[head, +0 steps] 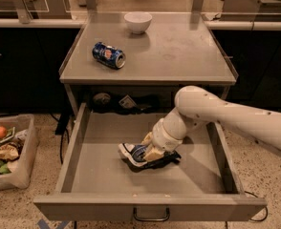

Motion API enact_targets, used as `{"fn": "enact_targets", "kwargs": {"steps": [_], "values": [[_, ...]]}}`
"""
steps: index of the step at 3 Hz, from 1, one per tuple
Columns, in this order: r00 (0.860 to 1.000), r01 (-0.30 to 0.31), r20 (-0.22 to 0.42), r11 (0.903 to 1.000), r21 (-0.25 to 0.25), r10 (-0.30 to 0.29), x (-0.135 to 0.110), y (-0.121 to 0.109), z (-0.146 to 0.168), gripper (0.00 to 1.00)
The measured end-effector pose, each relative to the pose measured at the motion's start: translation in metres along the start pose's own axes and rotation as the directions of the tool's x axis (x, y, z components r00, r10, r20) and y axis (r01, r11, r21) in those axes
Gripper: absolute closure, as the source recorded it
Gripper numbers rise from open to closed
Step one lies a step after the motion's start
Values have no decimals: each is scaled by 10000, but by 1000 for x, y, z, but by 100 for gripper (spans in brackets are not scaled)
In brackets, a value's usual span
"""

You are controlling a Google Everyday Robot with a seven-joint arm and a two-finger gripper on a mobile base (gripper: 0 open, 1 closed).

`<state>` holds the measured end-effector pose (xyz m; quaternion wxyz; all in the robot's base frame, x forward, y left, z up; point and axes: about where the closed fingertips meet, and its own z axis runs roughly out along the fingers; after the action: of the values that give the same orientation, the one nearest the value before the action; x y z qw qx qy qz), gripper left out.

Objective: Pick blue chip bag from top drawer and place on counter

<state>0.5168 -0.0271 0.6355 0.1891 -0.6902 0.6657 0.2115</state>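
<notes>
Gripper [149, 152] clamped on blue chip bag [132, 153], mid-floor of open top drawer [73, 149], well apart from all walls, broad counter [178, 51] stretch right of soda can [108, 55]

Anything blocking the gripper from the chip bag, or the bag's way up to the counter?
Nothing visible. The gripper is on the bag in the drawer; the counter holds only a can, left, and a bowl at the back.

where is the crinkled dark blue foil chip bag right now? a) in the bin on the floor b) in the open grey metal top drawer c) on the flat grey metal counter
B: the crinkled dark blue foil chip bag lies on the floor of the open grey metal top drawer, with the gripper right at it.
</notes>
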Motion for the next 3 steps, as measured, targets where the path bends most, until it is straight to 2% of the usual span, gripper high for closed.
{"fn": "enact_targets", "kwargs": {"steps": [1,2,3], "values": [[9815,496,1838,9984,253,-534,-34,-12,-54,100],[9252,1110,3553,9904,823,-1332,-74,-24,-127,100],[8636,1550,4550,9731,1706,-2173,-107,-34,-197,100]]}}
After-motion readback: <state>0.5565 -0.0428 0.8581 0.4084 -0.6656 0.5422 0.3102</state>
